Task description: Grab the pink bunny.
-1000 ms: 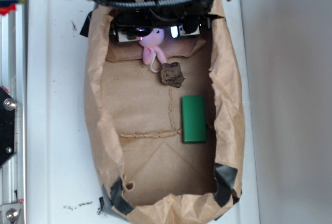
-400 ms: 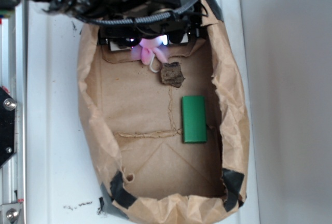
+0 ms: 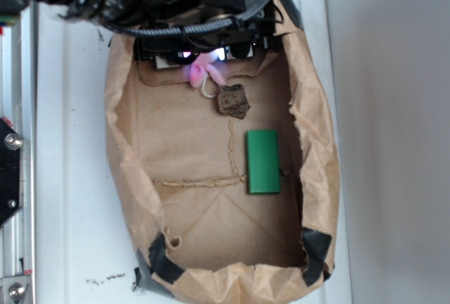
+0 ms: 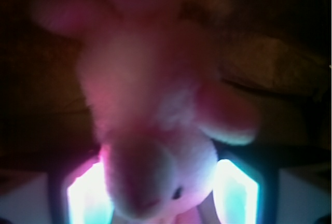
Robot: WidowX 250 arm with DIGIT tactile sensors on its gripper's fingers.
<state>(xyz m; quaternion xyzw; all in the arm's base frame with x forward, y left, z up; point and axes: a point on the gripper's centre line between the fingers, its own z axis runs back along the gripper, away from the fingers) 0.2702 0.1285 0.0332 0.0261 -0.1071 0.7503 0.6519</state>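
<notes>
The crumpled brown paper bag tray point(image 3: 126, 177) holds three items. The fluffy pale-pink plush bunny point(image 3: 204, 72) lies at the upper centre, between the glowing pads of the black gripper point(image 3: 202, 54); grip closure cannot be determined. The brown rough lump point(image 3: 233, 100) sits just below-right, and the flat green rectangular block point(image 3: 263, 161) at centre right.

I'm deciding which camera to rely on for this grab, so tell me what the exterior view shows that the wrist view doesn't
Only the exterior view shows the layout: the paper-lined box, the brown rough lump just below the toy, the green block further down, and the arm covering the top edge, with only the toy's limbs and white loop sticking out.

Only the wrist view shows the toy close up: its whitish face and a dark eye between two glowing pads.

Both show the pink bunny under the gripper. Neither settles whether the jaws have closed.
</notes>
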